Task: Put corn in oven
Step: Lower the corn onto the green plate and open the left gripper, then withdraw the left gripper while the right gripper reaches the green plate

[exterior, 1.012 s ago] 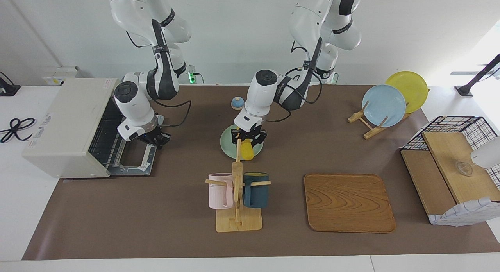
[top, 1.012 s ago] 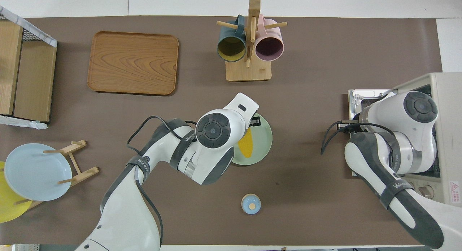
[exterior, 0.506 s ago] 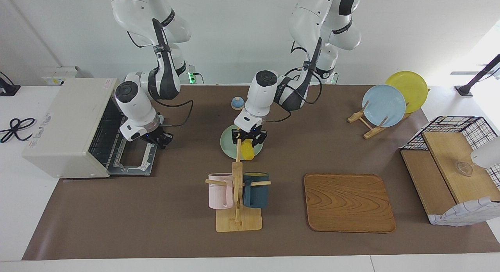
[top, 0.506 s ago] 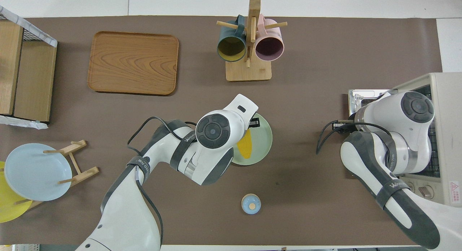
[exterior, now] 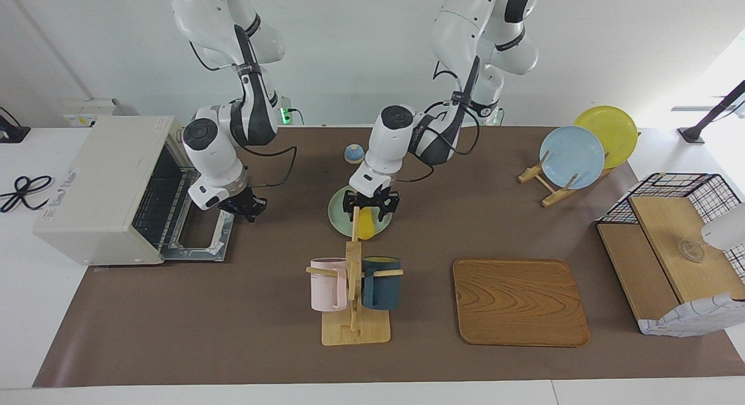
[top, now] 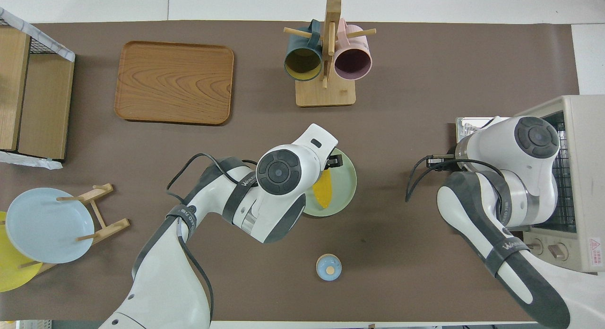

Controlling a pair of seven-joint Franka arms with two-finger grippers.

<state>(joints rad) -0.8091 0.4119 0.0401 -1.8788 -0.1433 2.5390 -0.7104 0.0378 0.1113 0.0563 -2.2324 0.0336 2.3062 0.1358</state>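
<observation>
Left gripper (exterior: 371,205) jaws now spread after clenching bright yellow corn cob (exterior: 365,227); corn lies on pale green round plate (exterior: 337,216). Right gripper (exterior: 246,208), fingers shut, empty, drawn away from off-white toaster oven (exterior: 99,187) over its lowered door.

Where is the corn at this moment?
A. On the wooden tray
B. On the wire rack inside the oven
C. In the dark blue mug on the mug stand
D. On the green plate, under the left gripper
D. The yellow corn lies on the green plate near the middle of the table, directly below the left gripper, apart from the oven, whose door is down.
</observation>
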